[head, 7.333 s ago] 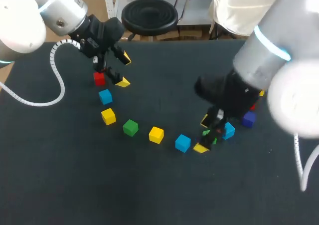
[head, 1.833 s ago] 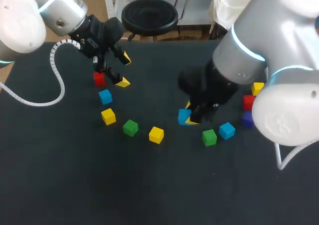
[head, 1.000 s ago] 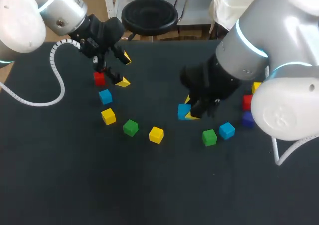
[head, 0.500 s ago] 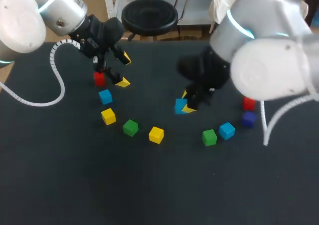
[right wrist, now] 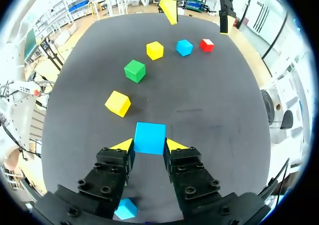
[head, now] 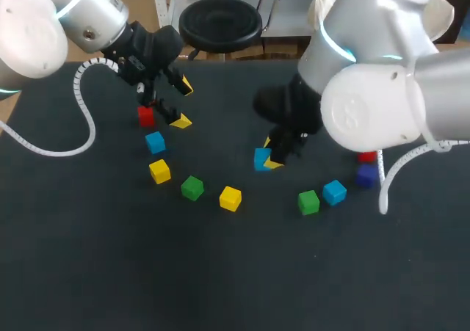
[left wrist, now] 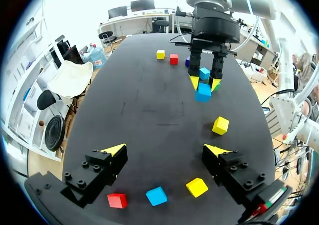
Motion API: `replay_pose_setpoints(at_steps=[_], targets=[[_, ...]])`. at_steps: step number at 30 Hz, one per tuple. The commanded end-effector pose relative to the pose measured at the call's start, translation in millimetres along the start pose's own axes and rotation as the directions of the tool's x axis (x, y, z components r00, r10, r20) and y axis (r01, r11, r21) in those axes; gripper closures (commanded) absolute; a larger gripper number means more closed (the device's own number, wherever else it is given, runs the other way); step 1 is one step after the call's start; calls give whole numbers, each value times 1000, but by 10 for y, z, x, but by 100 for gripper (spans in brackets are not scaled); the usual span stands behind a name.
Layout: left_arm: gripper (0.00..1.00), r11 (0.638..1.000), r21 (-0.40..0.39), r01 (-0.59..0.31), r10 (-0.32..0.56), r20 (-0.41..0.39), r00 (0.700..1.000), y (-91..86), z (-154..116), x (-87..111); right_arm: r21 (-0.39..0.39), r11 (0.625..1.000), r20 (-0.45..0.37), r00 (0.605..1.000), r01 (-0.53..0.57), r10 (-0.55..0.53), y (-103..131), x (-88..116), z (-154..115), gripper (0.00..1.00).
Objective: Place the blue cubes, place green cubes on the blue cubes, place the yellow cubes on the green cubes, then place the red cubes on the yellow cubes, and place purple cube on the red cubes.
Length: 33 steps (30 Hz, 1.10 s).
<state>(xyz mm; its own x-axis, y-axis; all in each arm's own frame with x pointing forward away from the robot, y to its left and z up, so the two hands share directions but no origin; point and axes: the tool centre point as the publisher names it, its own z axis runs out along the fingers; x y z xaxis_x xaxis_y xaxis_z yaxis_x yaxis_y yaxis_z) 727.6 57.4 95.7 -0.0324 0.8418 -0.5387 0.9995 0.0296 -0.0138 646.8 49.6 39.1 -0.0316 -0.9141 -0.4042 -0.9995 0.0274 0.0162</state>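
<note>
near: yellow cube (head: pixel 230 198) on bench (head: pixel 220 272), green cube (head: pixel 308 202) at its 3 o'clock, lone blue cube (head: pixel 334 191) just beside | middle — right jaws clenched on held blue cube (head: pixel 261 158), 1 o'clock from yellow cube | far, 10 o'clock: left jaws released, spread wide — red cube (head: pixel 146 115) just beside at 8 o'clock

Right gripper (head: pixel 269 153) clamps a blue cube (head: pixel 261 158) between its yellow tips. Left gripper (head: pixel 181 103) stands with fingers spread, just beside a red cube (head: pixel 146 115). Loose in an arc between the two grippers: second blue cube (head: pixel 155 142), yellow cube (head: pixel 159 171), green cube (head: pixel 192 188), second yellow cube (head: pixel 230 198).
</note>
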Motion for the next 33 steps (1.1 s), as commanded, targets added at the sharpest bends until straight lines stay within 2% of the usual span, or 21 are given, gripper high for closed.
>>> replay_pose_setpoints(at_steps=[1, 6, 11, 19, 33], targets=[[0, 1000, -1, -1, 1, 0, 1000, -5, -3, 4, 22, 1000, -4, 1000, 14, -13, 5, 8, 29, 100], [0, 1000, -1, -1, 1, 0, 1000, -5, -3, 4, 27, 1000, 31, 1000, 3, -4, 4, 63, 106, 100], [0, 1000, -1, -1, 1, 0, 1000, -5, -3, 4, -29, 999, 79, 996, -34, 36, -24, 149, 179, 100], [0, 1000, -1, -1, 1, 0, 1000, -5, -3, 4, -42, 998, 121, 992, -37, 42, -69, 165, 102, 100], [0, 1000, -1, -1, 1, 0, 1000, -5, -3, 4, -60, 998, 112, 994, -12, 19, -214, 144, 140, 100]])
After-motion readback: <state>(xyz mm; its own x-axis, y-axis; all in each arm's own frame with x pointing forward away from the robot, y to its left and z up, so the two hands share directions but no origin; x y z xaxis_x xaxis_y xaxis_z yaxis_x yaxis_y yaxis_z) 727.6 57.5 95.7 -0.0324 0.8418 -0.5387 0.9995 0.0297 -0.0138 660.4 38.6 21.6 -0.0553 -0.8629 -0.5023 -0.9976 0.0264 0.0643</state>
